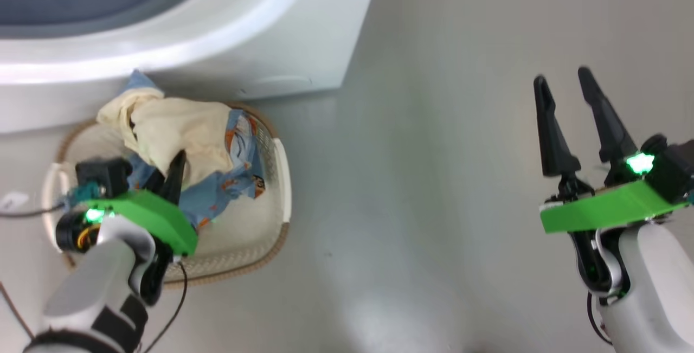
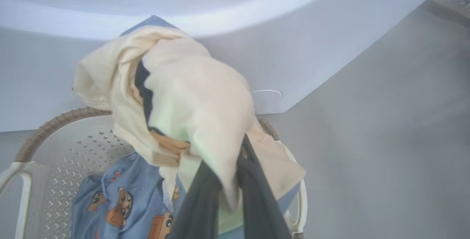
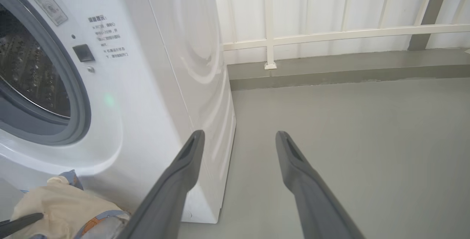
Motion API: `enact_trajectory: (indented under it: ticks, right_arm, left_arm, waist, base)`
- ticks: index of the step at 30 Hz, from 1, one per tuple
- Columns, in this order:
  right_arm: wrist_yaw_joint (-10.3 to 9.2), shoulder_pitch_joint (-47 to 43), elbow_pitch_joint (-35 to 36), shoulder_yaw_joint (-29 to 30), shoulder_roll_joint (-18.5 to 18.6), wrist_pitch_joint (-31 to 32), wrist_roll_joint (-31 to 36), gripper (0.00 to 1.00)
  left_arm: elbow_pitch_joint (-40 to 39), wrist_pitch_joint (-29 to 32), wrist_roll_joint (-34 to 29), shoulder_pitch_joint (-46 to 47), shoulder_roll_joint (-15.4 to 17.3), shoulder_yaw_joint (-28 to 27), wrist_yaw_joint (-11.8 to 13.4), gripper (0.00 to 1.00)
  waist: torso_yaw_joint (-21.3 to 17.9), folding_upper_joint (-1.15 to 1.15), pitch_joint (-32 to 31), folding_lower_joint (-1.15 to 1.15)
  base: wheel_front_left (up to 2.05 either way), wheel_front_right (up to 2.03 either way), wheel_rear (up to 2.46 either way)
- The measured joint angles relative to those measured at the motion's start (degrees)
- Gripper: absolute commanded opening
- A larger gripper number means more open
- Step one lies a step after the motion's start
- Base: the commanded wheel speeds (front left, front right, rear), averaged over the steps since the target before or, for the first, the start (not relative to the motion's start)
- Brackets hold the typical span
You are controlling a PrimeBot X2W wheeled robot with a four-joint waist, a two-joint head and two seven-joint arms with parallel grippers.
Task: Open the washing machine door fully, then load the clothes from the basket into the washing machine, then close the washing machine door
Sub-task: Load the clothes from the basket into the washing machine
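Note:
My left gripper is shut on the clothes, pinching a cream-white fabric piece that hangs bunched above the basket. In the left wrist view the cream fabric is pinched between both fingers. A light-blue printed garment trails down into the perforated basket. The white washing machine stands just behind the basket. Its drum mouth is uncovered, and the washing machine door is out of view. My right gripper hovers open and empty over the floor, far to the right.
Bare grey floor stretches right of the machine. A white railing and panel wall above a low grey curb bound the far side. A thin cable lies left of the basket.

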State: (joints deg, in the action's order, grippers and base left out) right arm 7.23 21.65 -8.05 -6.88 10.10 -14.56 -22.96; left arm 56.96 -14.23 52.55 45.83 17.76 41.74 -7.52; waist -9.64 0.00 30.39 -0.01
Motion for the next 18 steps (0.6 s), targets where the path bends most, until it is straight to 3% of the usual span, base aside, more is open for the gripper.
enact_trajectory:
  ticks: [18]
  right_arm:
    - [-0.01, -11.06, -1.25, 1.83, 1.60, 0.01, 0.01, 1.00]
  left_arm:
    - [-24.01, -0.14, -23.93, -24.36, -2.55, -26.11, 2.29, 0.00]
  waist:
    - [4.64, 0.00, -15.23, 0.00]
  base:
    - [0.00, 0.00, 0.00]
